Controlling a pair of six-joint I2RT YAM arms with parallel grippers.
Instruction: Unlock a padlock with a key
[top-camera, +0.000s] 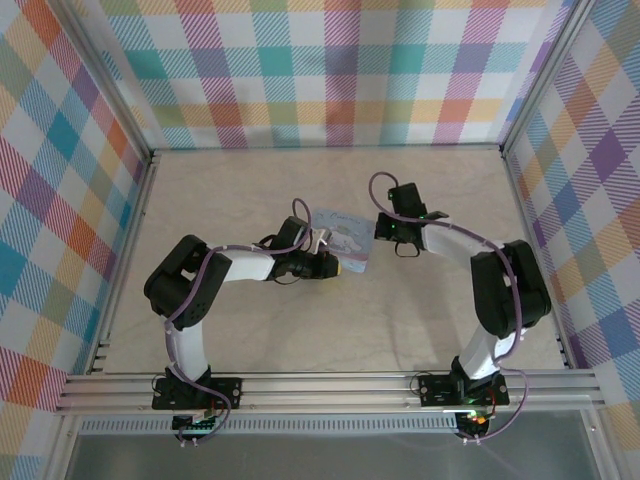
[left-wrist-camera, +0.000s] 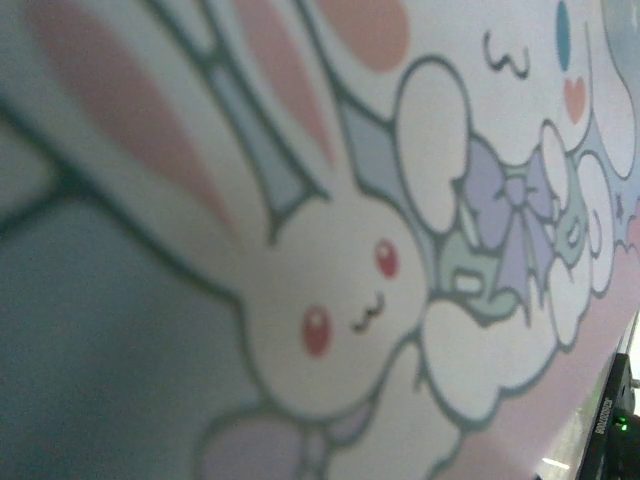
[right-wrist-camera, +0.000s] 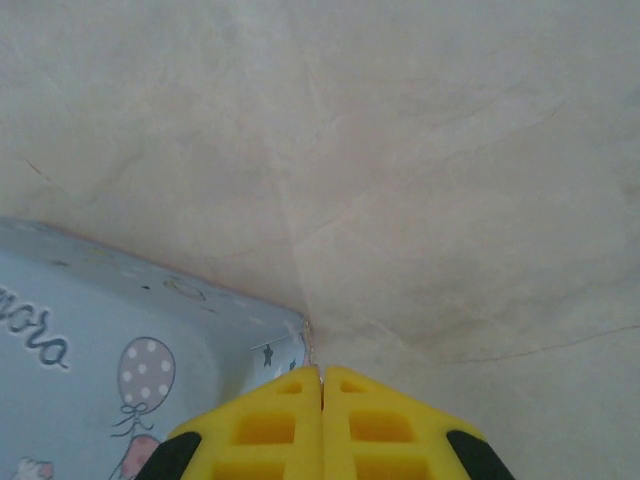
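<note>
Right gripper (right-wrist-camera: 322, 385) is clenched on nothing beside the tin's (top-camera: 345, 235) corner, mid-frame on the counter (top-camera: 250, 340). Left gripper (top-camera: 322, 264) is at the tin, and I can't tell its grip. Padlock too small to tell. I judge unlocking not yet done.

Right gripper (right-wrist-camera: 322, 385): yellow fingertips (right-wrist-camera: 270, 425) pressed flat together, no gap between the jaws. Right arm (top-camera: 500, 290): elbow raised well behind the jaws, forearm reaching leftward to them. Left gripper (top-camera: 335, 266): jaw gap not discernible. Left arm (top-camera: 190, 290): elbow folded behind the jaws, forearm pointing rightward, jaws near the opposite jaws.
</note>
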